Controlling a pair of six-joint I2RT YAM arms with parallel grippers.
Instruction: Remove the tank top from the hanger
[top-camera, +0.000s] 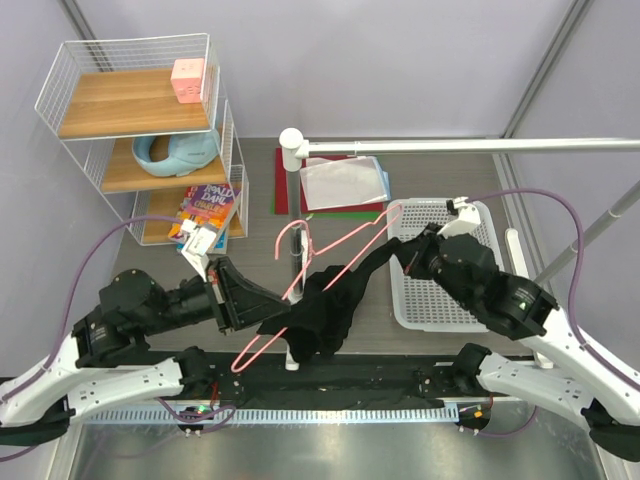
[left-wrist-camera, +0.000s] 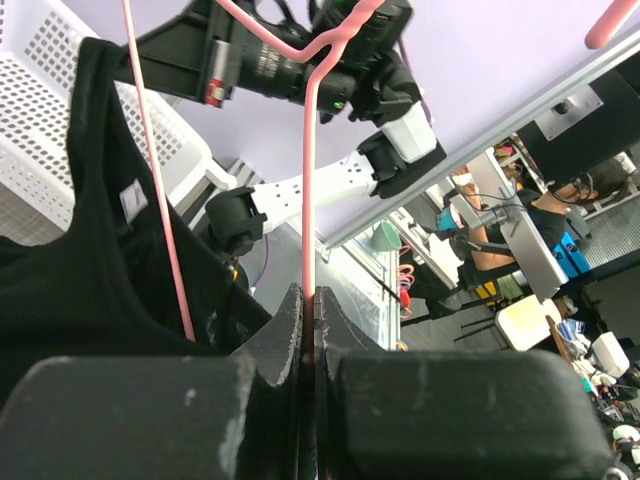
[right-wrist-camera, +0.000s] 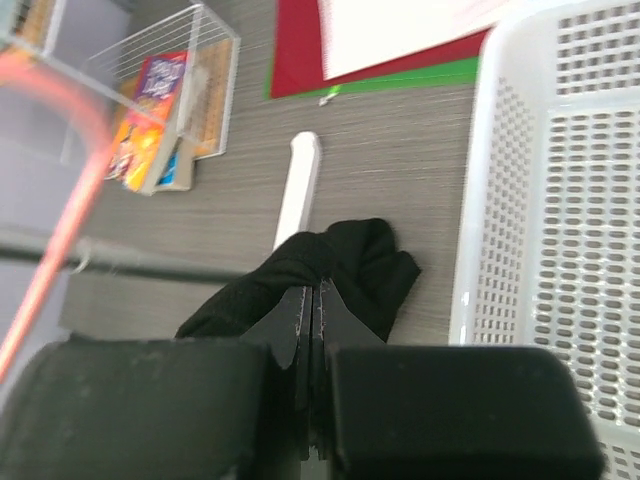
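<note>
Hanger of thin pink wire (left-wrist-camera: 308, 180) clamped in left pincer (left-wrist-camera: 309, 300); soft black fabric tank top (right-wrist-camera: 350, 260) pinched in right pincer (right-wrist-camera: 312, 298).

Bright, even light from above; shadows are soft. From my right wrist the hanger (right-wrist-camera: 62, 225) is a pink blur, close up.

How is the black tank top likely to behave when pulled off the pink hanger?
Probably floppy: the tank top sags in folds between the hanger and the right claw. Likely light, since a pinch of fabric lifts it. It may snag, as the hanger runs through it.
</note>
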